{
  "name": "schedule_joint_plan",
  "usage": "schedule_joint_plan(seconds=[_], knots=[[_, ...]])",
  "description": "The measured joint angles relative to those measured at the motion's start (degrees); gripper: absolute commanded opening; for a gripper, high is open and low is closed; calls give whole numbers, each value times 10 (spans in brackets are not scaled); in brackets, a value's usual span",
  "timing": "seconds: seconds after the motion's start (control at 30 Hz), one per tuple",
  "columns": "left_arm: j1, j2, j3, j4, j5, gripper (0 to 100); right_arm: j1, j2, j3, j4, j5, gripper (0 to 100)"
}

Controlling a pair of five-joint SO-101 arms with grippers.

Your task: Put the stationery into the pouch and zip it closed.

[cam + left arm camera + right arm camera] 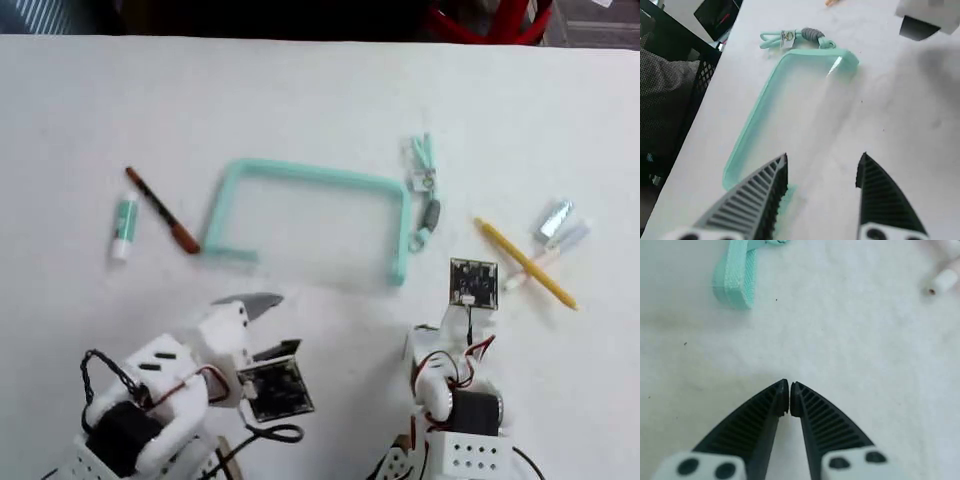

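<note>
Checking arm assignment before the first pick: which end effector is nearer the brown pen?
Left. The left end effector, open, sits by the pouch end nearest the brown pen; the right end effector, shut, is at the pouch's far end, near the yellow pencil.

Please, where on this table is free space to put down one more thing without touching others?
The widest bare patch is the far strip of the table, beyond the pouch. A smaller one runs along the pouch's near edge. It is crowded right of the pouch, around the cord and yellow pencil, and left, by the brown pen and glue stick.
</note>
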Motion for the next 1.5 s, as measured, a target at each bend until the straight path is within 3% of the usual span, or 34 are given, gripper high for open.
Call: schedule_joint_plan(seconds=[0.27, 0.5, 0.73, 0.87, 0.97, 1.17, 1.3, 1.5], knots=[[55, 293, -259, 68, 14, 230, 0, 0, 0, 0, 0, 22], [74, 492, -251, 29, -76, 230, 4, 0, 0, -21, 0, 22], [40, 521, -209, -110, -47, 284, 64, 0, -16, -160, 13, 54], [28, 521, -160, -186, 21, 312, 64, 0, -11, -213, 153, 173], [24, 521, -116, -254, 72, 312, 65, 1, -9, -259, 265, 187], [25, 521, -51, -356, 156, 309, 61, 4, -95, -215, 288, 176], [31, 521, -47, -369, 200, 309, -18, 69, -193, -121, 320, 176], [31, 521, -47, -371, 208, 309, -49, 295, -362, -103, 211, 176]])
